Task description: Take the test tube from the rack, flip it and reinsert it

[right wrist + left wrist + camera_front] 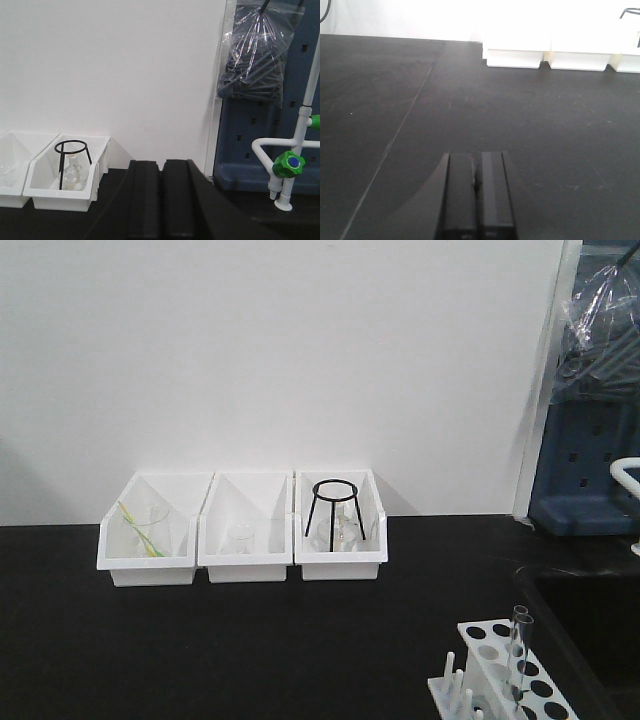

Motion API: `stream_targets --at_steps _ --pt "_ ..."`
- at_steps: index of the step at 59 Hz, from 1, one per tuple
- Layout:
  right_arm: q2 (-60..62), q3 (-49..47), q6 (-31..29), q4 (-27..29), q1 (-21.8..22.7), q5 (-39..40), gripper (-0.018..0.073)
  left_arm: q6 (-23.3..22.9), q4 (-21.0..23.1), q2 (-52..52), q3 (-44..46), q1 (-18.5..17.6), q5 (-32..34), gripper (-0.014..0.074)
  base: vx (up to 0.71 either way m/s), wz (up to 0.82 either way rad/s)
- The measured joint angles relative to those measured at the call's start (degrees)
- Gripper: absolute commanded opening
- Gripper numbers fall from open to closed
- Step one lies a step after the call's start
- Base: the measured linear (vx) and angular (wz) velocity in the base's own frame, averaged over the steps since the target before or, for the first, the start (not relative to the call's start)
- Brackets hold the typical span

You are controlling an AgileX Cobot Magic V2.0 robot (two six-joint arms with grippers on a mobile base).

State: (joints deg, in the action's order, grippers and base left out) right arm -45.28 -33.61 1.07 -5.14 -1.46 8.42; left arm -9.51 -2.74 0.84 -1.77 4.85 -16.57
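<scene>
The small white rack stands at the bottom right of the front view, with round holes in its top plate and short pegs on its left side. A clear test tube stands upright in one of its holes. Neither arm shows in the front view. My left gripper is shut and empty, low over the black table, far from the rack. My right gripper is shut and empty, facing the white wall. The rack and tube are out of both wrist views.
Three white open-front bins line the wall. The right bin holds a black wire tripod and a glass flask. A white tap with a green knob, a blue pegboard and a hanging plastic bag are at right.
</scene>
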Motion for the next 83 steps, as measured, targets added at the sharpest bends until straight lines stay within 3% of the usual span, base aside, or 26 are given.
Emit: stream_targets --at_steps 16,23,35,44,55,67,83 --pt "0.0 -0.1 0.0 0.0 0.0 0.4 0.0561 0.0 0.0 0.0 0.0 0.0 0.0 -0.0006 0.00 0.00" --pt "0.0 -0.1 0.0 0.0 0.0 0.8 0.0662 0.0 0.0 0.0 0.0 0.0 0.0 -0.0006 0.00 0.00" --pt "-1.5 0.6 3.7 -0.2 0.0 4.1 0.0654 0.0 0.0 0.0 0.0 0.0 0.0 -0.0006 0.00 0.00" --pt "-8.8 7.7 8.9 -3.6 -1.2 13.1 0.0607 0.0 0.0 0.0 0.0 0.0 0.0 -0.0006 0.00 0.00" --pt "-23.8 15.7 10.0 -8.8 -2.6 28.4 0.0575 0.0 0.0 0.0 0.0 0.0 0.0 -0.0006 0.00 0.00" --pt "-38.5 13.9 9.0 -9.2 -2.6 42.0 0.0575 0.0 0.0 0.0 0.0 0.0 0.0 -0.0006 0.00 0.00" --pt "-51.3 6.6 8.8 -9.2 -2.6 44.9 0.0555 0.0 0.0 0.0 0.0 0.0 0.0 -0.0006 0.00 0.00"
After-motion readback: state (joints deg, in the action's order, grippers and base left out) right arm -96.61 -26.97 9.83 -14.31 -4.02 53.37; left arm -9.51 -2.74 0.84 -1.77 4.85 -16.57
